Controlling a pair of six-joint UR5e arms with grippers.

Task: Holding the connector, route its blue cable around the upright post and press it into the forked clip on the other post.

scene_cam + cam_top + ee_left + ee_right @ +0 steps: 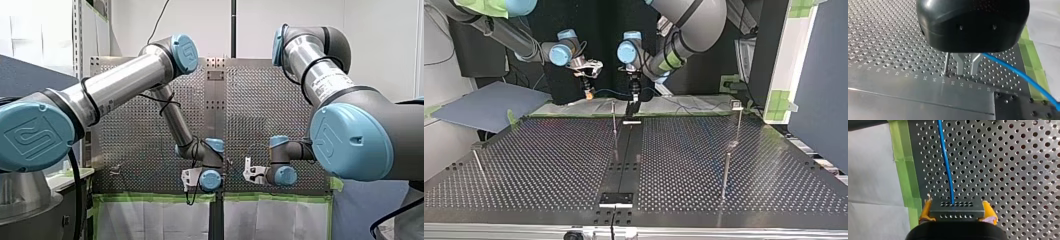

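Connector (pixel 957 213) tight in my right gripper (pixel 957 206), blue cable (pixel 946 165) ahead (my left gripper (pixel 967 72): hold unclear)

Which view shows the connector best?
Right wrist view: the connector fills the foreground, clamped between the yellow pads of my right gripper, with the blue cable leaving its face. Top view shows only a speck at that gripper's tip; front view doesn't show it; left wrist view shows just cable.

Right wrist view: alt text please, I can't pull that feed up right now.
My right gripper clamps a dark connector between its yellow pads, and the blue cable runs straight ahead from the connector's face over the perforated table. A strip of green tape edges the table beside the cable, with a white sheet beyond.
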